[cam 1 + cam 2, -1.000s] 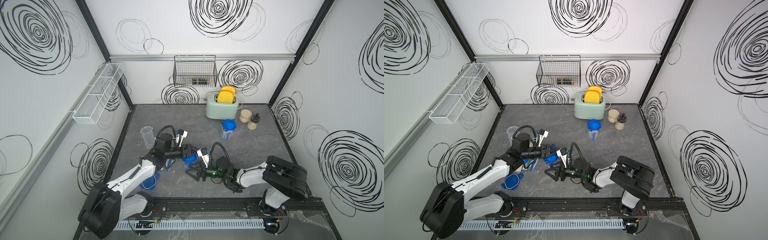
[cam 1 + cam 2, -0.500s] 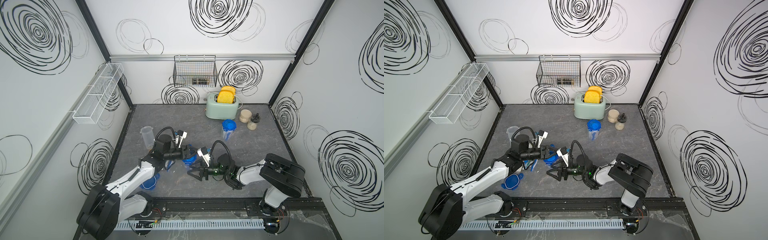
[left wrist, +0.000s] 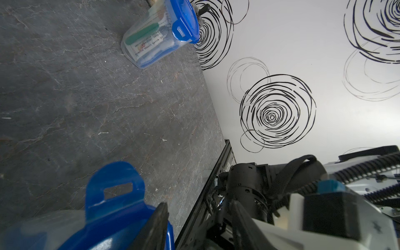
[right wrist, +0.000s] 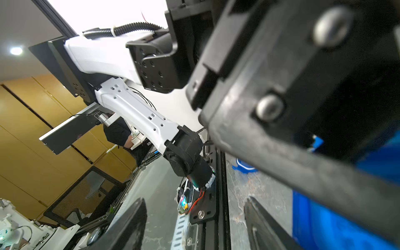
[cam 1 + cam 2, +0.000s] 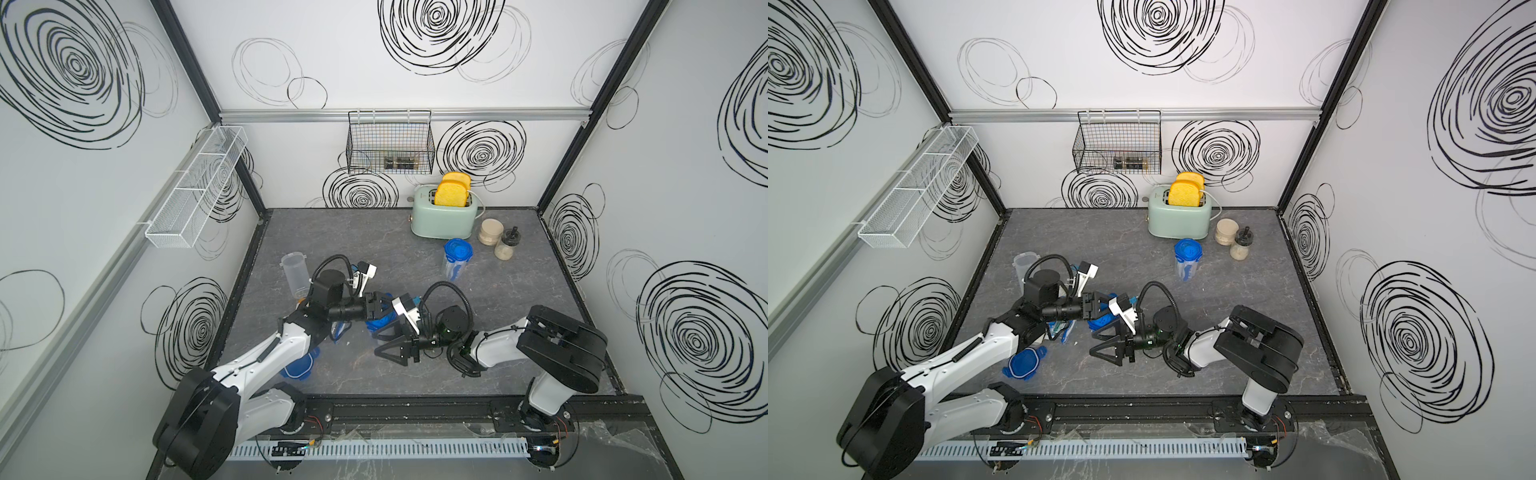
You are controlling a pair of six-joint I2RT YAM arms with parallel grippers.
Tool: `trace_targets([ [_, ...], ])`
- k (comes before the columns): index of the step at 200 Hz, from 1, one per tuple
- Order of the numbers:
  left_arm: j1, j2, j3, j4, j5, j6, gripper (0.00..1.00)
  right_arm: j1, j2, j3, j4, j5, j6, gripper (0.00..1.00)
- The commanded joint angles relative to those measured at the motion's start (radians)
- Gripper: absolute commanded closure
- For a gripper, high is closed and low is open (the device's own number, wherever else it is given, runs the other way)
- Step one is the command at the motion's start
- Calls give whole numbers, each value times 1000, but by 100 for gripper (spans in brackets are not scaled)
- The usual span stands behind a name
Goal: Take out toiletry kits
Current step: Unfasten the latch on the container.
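Blue plastic fills the near corner of the left wrist view. It is the clip lid of a clear tub that lies between the two arms, with its cloudy body just showing beside it. One finger of the left gripper rests against that lid. The jaws stand parted, with the lid's rim and the table edge seen between them. In both top views the right arm's white camera mount sits just beside this contact. The right wrist view shows the right gripper spread wide and holding nothing, with bare table between its fingers.

The left wrist view also looks into the far tub, which is upright and shut. A toiletry kit sits inside, with a green handle, a printed white packet and a blue toothbrush. In both top views its contents show only as a blue smear. More kit pieces, blue and clear-wrapped, lie on the table under the left arm.

There are three clear tubs in all, one of them a lidless tub near the left wall. There are three blue lids, including a loose lid on the table. Two jars stand beside one green toaster, which holds two slices.
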Motion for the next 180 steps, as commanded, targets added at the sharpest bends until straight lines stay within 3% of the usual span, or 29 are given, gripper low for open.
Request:
trace_targets([
  [1,-6,55,-71,-190,-46,7,48,2,-36,11,-11,-13,-41,27],
  [51,-4,40,-54,-209,-46,13,48,7,-134,-13,-305,69,-130,27],
  [131,-6,6,-13,-248,-44,12,48,-18,-222,-100,-438,209,-152,30],
  [180,-14,-38,41,-291,-32,9,47,-66,-274,-83,-478,196,-165,32],
])
